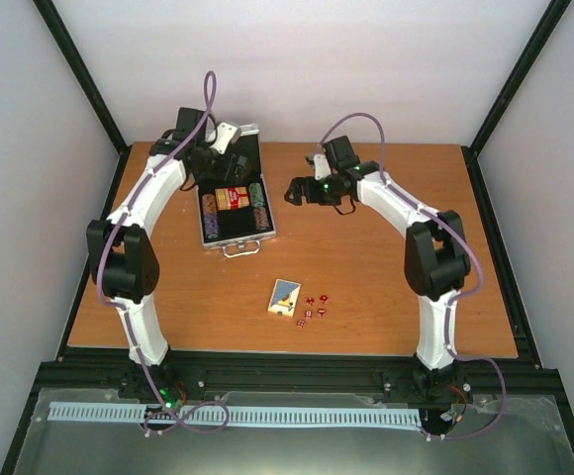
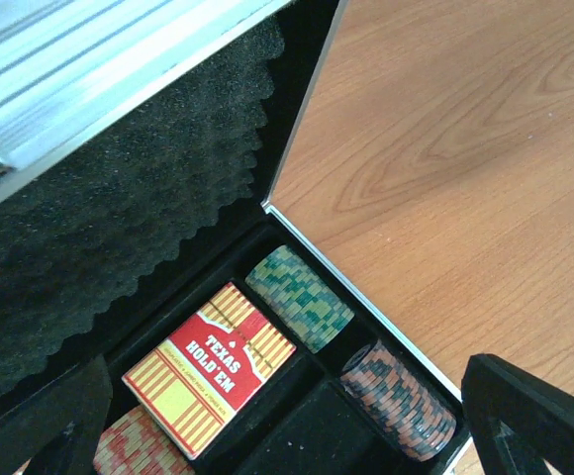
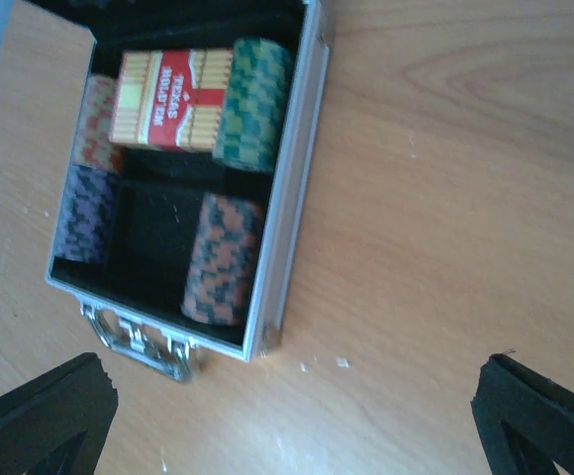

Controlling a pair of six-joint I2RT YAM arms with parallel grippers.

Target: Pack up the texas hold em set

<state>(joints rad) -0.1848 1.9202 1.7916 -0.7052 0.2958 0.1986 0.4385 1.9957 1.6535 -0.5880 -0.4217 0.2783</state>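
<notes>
Top external: briefcase (image 1: 238, 236) open.
Red deck (image 1: 232, 197) and four chip stacks (image 3: 222, 259) inside; left gripper (image 2: 297, 435) above it, right gripper (image 1: 298, 191) beside, both jaws wide open.

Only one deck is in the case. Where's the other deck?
In the top view the blue-yellow deck lies on the table near its front centre, just left of the red dice, outside the case.

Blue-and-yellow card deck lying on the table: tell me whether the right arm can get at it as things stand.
Probably yes. The blue-and-yellow card deck lies flat on the wooden table, only the small red dice beside it. The right arm hovers with open fingers; nothing stands between.
</notes>
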